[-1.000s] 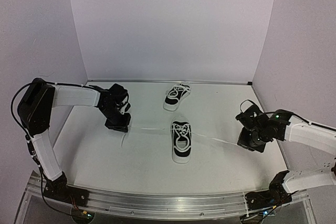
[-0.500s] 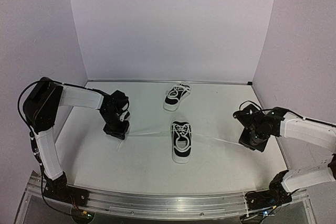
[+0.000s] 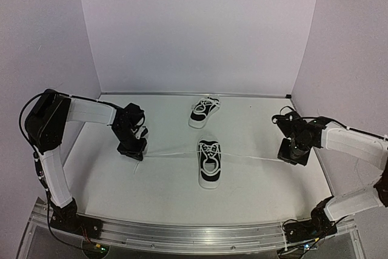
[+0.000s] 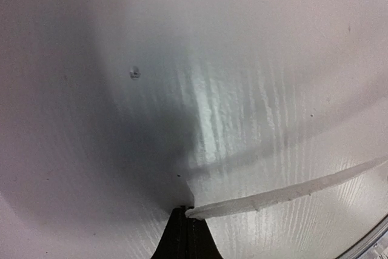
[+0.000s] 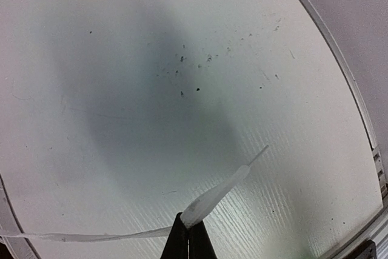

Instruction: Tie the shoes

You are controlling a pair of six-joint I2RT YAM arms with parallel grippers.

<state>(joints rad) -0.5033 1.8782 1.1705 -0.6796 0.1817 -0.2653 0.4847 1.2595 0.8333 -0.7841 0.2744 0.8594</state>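
Our left gripper (image 4: 185, 219) and right gripper (image 5: 188, 225) each pinch a flat white lace (image 4: 285, 193), probably limp and slippery, of the small black white-soled sneaker (image 3: 209, 162); we'd hold near the tips

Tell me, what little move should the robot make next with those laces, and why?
Probably draw the grippers slightly farther apart. The left gripper is shut on one lace end, the right gripper on the other lace end, both stretched sideways from the near shoe. More pull would likely tighten its lacing.
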